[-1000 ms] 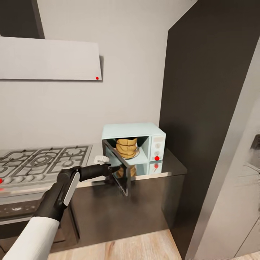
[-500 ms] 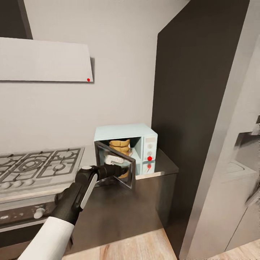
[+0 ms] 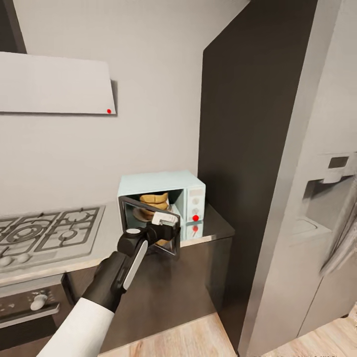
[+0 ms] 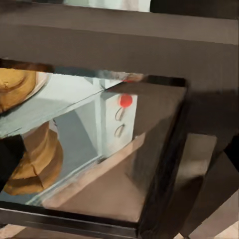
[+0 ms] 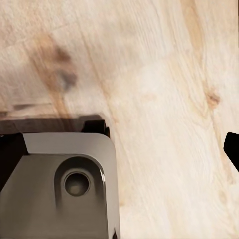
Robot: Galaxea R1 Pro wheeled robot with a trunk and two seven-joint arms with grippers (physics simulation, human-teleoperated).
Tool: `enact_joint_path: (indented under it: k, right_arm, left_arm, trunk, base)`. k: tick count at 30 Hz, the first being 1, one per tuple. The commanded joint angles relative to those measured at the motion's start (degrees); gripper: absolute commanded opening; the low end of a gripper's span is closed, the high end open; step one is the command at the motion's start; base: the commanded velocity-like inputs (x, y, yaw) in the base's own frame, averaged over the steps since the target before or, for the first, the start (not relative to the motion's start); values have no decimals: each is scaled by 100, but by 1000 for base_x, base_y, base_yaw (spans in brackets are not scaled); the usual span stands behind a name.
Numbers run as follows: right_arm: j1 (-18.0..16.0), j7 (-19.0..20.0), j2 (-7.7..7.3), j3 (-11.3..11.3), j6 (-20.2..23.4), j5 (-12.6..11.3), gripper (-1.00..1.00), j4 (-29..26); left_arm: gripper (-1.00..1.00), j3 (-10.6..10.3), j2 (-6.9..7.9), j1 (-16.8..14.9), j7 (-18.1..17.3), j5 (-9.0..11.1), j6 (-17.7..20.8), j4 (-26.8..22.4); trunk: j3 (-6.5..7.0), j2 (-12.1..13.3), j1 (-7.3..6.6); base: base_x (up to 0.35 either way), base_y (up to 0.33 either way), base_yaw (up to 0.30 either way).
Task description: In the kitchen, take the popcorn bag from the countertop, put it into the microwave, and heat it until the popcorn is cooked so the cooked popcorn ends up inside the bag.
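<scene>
The pale mint-blue microwave (image 3: 163, 181) stands on the glossy grey countertop (image 3: 214, 227) beside a dark tall cabinet. Its black glass door (image 3: 151, 229) hangs partly open, swung well in toward the front. The tan popcorn bag (image 3: 154, 201) sits inside, its top showing above the door edge. It also shows through the glass in the left wrist view (image 4: 15, 87). My left gripper (image 3: 166, 222) rests against the outside of the door, fingers spread, holding nothing. My right gripper (image 5: 119, 147) hangs open over the wooden floor.
A grey gas hob (image 3: 49, 233) lies left of the microwave, with an oven front (image 3: 29, 302) below and a range hood (image 3: 54, 84) above. The dark tall cabinet (image 3: 238, 148) and a steel fridge (image 3: 317, 223) stand to the right. Part of my base (image 5: 59, 189) is over the floor.
My left gripper has pushed the microwave door partway shut and has risen against it. The head view has turned right, shifting everything left.
</scene>
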Motion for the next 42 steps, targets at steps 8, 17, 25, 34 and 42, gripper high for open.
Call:
enact_joint_path:
  k: [8, 17, 25, 34, 42]
  right_arm:
    - [-9, 11, -3, -51, -34, 56, 100, 19]
    - [-9, 11, -18, -53, -42, 58, 100, 19]
    - [-9, 11, -21, -54, -43, 59, 100, 19]
    - [-9, 11, -21, -54, -43, 63, 100, 19]
    - [-9, 19, -21, -54, -43, 65, 100, 19]
  left_arm:
    - [100, 33, 5, -4, 1407, 98, -559, 37]
    - [100, 41, 8, -4, 1545, 119, -523, 73]
    - [100, 33, -1, -4, 1540, 193, -508, 90]
    - [100, 33, 6, -4, 1549, 230, -506, 90]
    - [100, 33, 7, -4, 1549, 231, -508, 97]
  trunk:
    - [22, -6, 1]
    - [38, -6, 1]
    - [38, -6, 1]
    - [38, -6, 1]
    - [38, -6, 1]
  base:
    - [0, 0, -146]
    - [0, 0, -71]
    - [7, 0, 0]
    - [216, 0, 0]
    - [244, 0, 0]
